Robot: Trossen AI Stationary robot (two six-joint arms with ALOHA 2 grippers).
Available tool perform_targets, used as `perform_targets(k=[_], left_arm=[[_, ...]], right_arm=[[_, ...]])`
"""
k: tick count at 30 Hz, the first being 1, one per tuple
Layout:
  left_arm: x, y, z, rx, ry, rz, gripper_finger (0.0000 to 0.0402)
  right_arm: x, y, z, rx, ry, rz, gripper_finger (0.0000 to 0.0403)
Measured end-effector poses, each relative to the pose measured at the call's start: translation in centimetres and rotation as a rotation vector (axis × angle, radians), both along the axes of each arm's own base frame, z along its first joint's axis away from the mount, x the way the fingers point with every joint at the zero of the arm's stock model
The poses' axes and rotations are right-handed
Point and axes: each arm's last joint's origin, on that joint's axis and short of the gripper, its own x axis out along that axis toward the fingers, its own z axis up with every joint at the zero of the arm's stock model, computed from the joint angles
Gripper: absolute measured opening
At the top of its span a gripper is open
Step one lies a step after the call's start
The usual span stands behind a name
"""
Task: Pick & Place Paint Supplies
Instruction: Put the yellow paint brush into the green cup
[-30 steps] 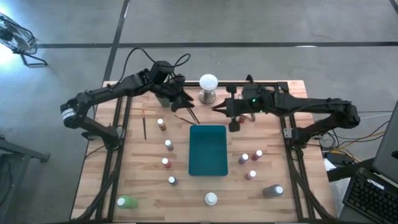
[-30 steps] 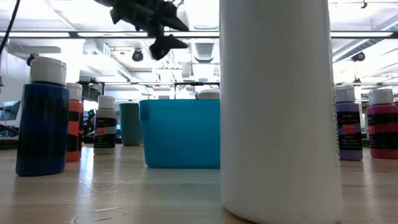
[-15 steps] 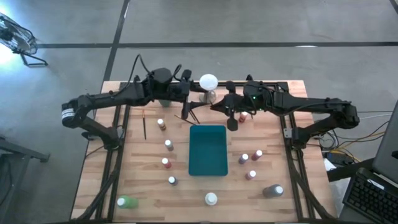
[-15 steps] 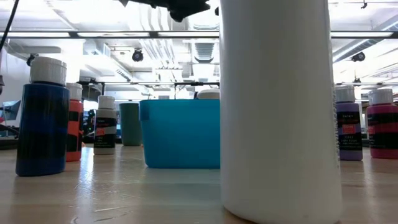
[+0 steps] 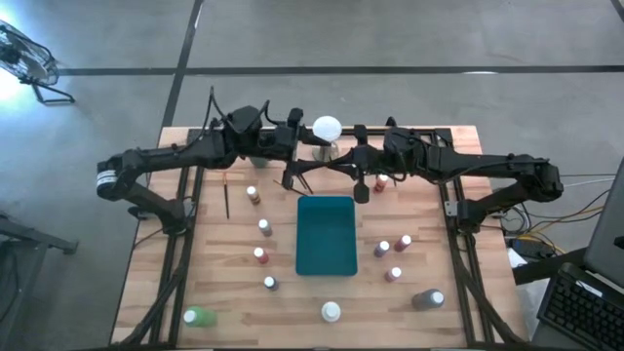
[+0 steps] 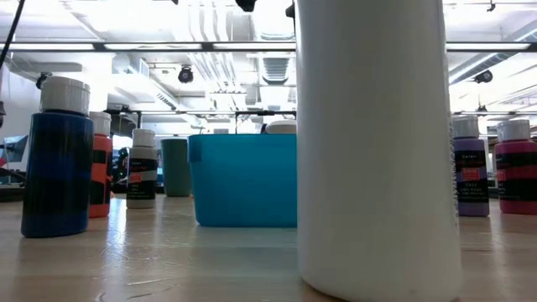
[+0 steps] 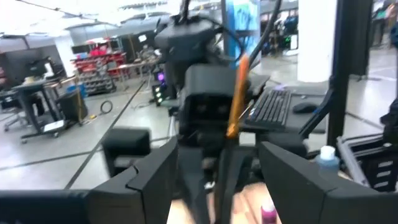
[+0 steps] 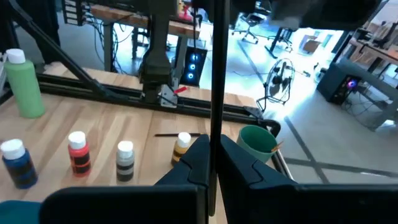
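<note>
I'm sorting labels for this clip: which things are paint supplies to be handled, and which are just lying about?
Paint supplies:
small white-capped bottles
green bottle
grey bottle
white bottle
brush on the table
gripped brush

Lying about:
teal tray
white ball on its base
green cup

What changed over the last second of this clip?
The left gripper, open, swung from beside the green cup toward the table's middle, up to the right gripper. The right gripper stayed shut on a brush above the far end of the teal tray. Bottles, tray and the white ball did not move.
</note>
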Motion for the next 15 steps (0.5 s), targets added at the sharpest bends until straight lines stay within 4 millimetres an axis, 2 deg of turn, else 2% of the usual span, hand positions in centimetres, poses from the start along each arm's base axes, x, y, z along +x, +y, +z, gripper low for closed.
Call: perform_targets(k=[7,15], left_arm=[[0.2,-0.5,0.5,-0.012,-0.061,-0.026,0.0227],[1.1,-0.3,-0.2,-0.022,-0.045,-0.021,0.0210]], right_arm=[[0.2,-0.2,0.1,-0.007,-0.026,-0.007,0.0011],[0.7,-0.4,-0.4,-0.008,-0.016,-0.009,0.0011]])
